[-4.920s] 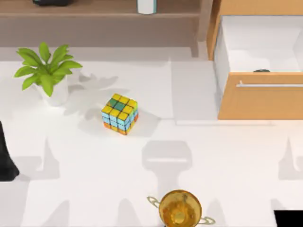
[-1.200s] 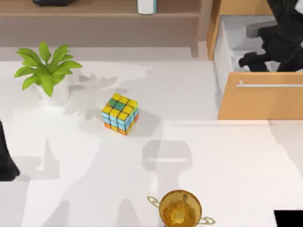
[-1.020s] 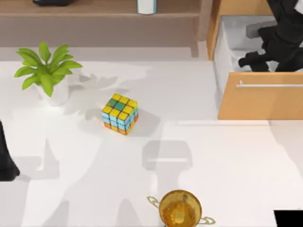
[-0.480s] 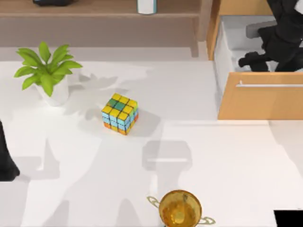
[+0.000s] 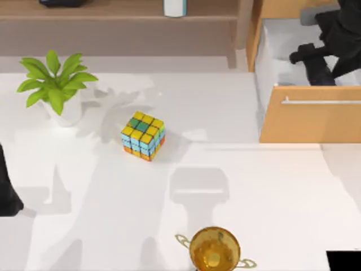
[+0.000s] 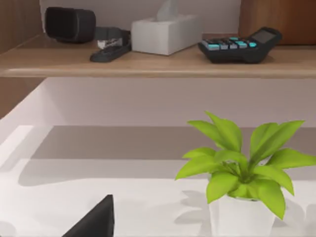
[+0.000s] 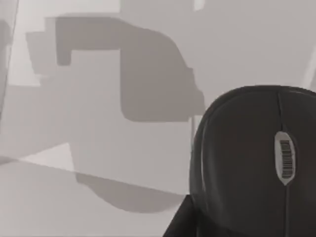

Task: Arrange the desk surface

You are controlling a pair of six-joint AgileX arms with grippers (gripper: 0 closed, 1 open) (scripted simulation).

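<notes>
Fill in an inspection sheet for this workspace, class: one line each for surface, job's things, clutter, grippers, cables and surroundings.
Surface: white desk surface, flat.
Job's things: black mouse in the open drawer.
Clutter: colour cube, potted plant, gold trophy.
Grippers: right gripper over the drawer, at the mouse; left arm parked at the left edge.
Cables: nothing seen.
Surroundings: wooden shelf with tissue box, calculator, stapler.

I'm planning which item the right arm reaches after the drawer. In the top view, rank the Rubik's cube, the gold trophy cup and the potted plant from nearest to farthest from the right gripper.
Measured from the right gripper, over the open drawer at the far right:
1. Rubik's cube, mid-table, left of centre.
2. Gold trophy cup, at the near edge, centre.
3. Potted plant, far left.
</notes>
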